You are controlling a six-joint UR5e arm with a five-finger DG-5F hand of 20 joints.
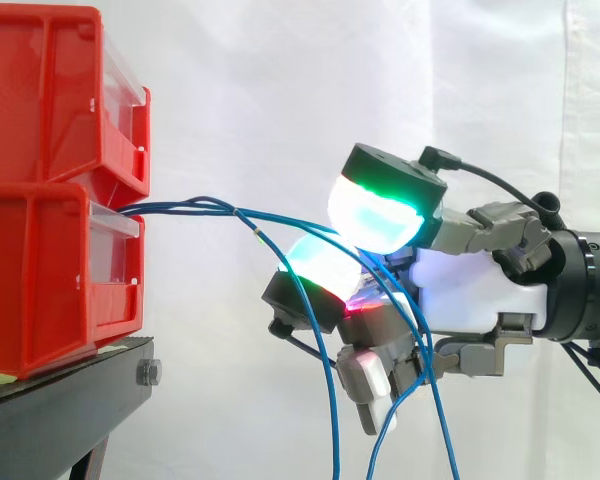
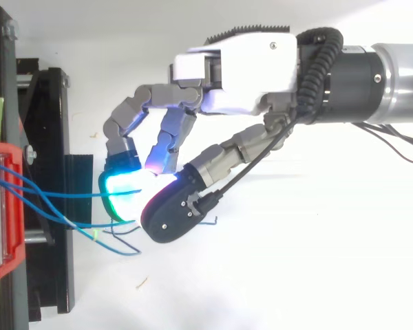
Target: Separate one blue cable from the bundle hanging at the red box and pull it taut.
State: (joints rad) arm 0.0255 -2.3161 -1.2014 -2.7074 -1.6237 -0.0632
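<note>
Several thin blue cables [image 1: 195,206] come out between the two stacked red boxes [image 1: 40,290] at the left and run right to my hand [image 1: 470,290]. My fingers are curled, and two glowing fingertip pads [image 1: 380,215] close on one blue cable [image 2: 69,195] that runs almost straight from the red box [image 2: 0,206] to the cyan pad [image 2: 124,189]. Other strands [image 2: 55,218] sag lower and pass beside the pads. Past the pinch, loose cable ends [image 1: 332,400] hang down under my hand [image 2: 241,69]. The exact contact point is hidden by the pads.
The red boxes stand on a black stand [image 1: 70,400], whose frame [image 2: 51,137] lies left of my hand in the top view. A white curtain is behind, and a white floor surface lies below. Open space sits under and to the right of my hand.
</note>
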